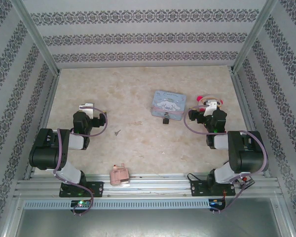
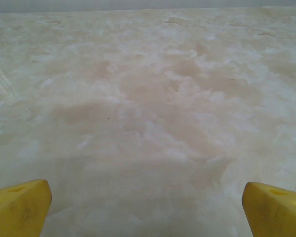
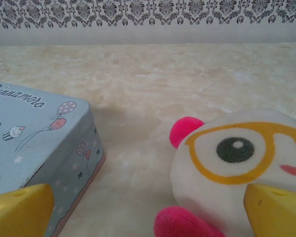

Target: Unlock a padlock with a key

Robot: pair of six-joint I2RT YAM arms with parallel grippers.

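On the pale marbled tabletop (image 1: 138, 89), neither arm holds anything, and the task looks to be at its very first step: reaching for the key.

The key (image 1: 117, 132), a thin grey sliver, lies flat near the middle of the tabletop, a little toward the left and near edges. The left fingers (image 1: 87, 106) hover to its left, nearer the left edge, spread wide over bare surface. In the left wrist view each yellow fingertip (image 2: 19, 205) sits in a bottom corner with nothing between them.

The padlock (image 1: 165, 119), small and dark, sits right of centre, just beside the near side of a blue tin (image 1: 168, 102). Whether it touches the tin, and which way its keyhole faces, cannot be told.

The right fingers (image 1: 210, 104) hang near the right edge, also spread wide and gripping nothing, above a white soft toy (image 3: 237, 163) with yellow glasses and pink ears. A pink toy (image 1: 120, 174) rests at the near edge, well apart from both.

By my judgement, the next move calls for the left arm to swing right and drop low, since so flat a key needs a fine, careful pinch. The right arm would likely have to steady the padlock.
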